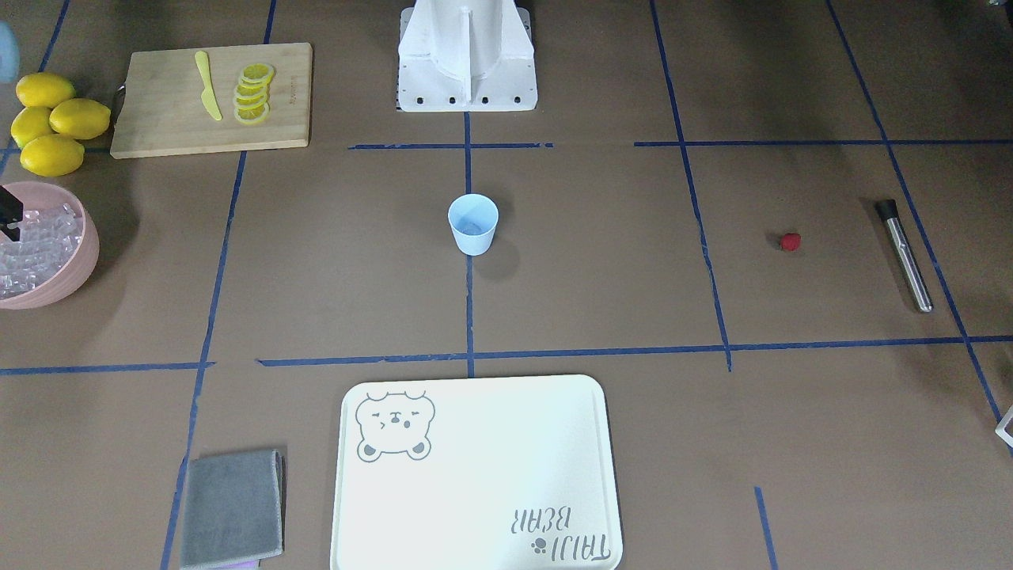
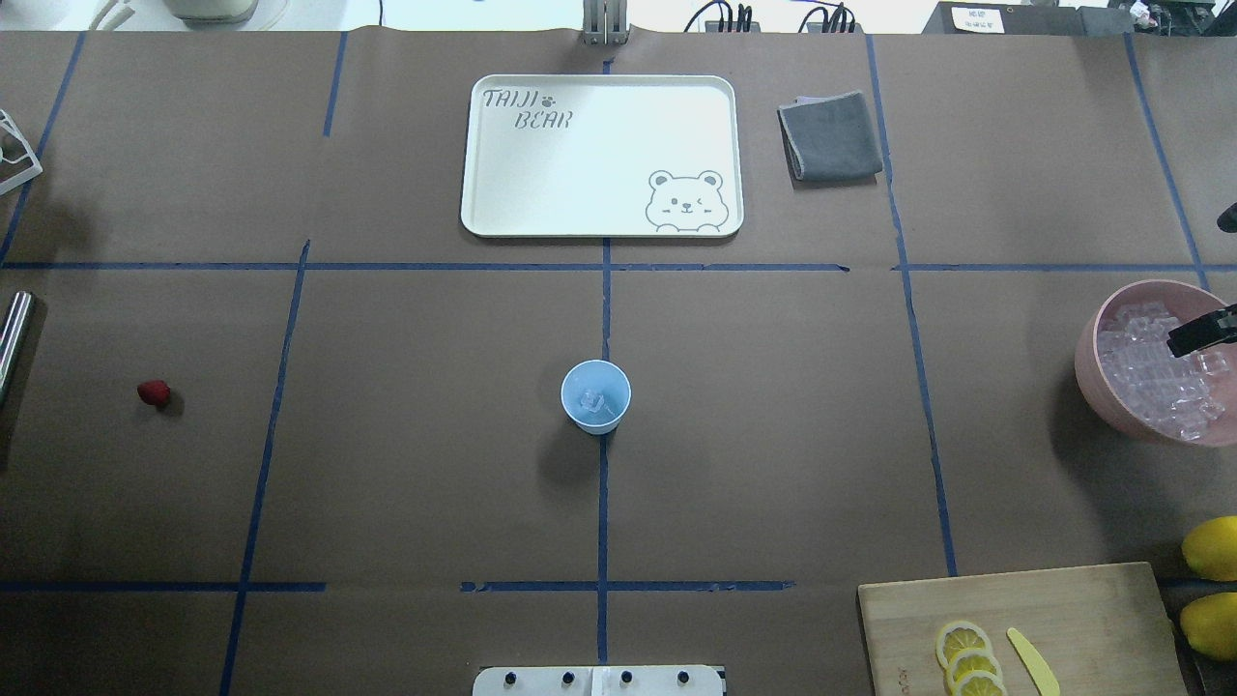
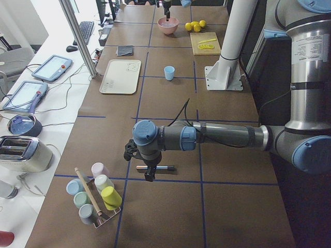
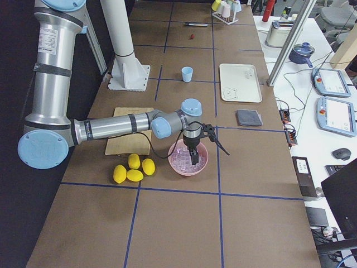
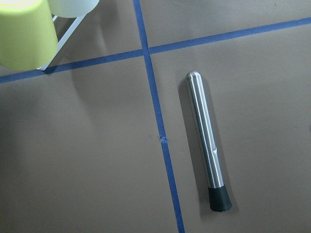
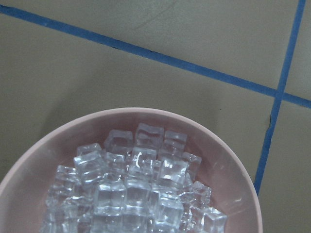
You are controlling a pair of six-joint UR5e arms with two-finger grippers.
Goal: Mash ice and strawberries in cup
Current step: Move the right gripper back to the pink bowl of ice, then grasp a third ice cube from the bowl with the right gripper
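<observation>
The light-blue cup (image 2: 595, 396) stands upright at the table's middle with a little ice (image 2: 592, 400) in it. More ice (image 6: 136, 184) fills the pink bowl (image 2: 1092, 372) at the robot's right. The strawberry (image 2: 154, 392) lies alone on the robot's left. My right gripper (image 4: 193, 158) hangs over the bowl, pointing down at the cubes; its fingers are too small to judge. My left gripper (image 3: 149, 174) hovers over a steel muddler (image 5: 206, 143) lying flat; it shows only in the exterior left view, so I cannot tell its state.
A cream tray (image 2: 503, 208) and a grey cloth (image 2: 831, 135) lie at the far side. A cutting board (image 1: 158, 119) carries lemon slices (image 1: 253, 93) and a yellow knife (image 1: 207, 96), with whole lemons (image 1: 51, 123) beside it. A cup rack (image 3: 95, 199) stands near the left gripper.
</observation>
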